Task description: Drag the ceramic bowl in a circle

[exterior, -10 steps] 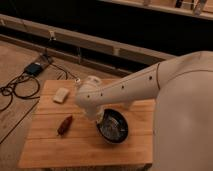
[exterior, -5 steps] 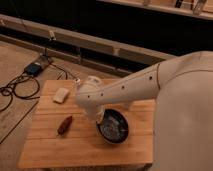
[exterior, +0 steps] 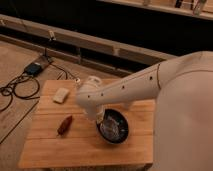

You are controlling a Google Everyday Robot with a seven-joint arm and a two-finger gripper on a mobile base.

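Observation:
The ceramic bowl is a wide, shallow, glossy black dish on the wooden table, right of its middle. My white arm reaches in from the right and bends down over the bowl. My gripper is at the bowl's left inner side, pointing down into it. The wrist hides the bowl's far left rim.
A small reddish-brown object lies on the table left of the bowl. A pale sponge-like block sits at the table's back left. Cables and a blue device lie on the floor to the left. A dark counter runs behind the table.

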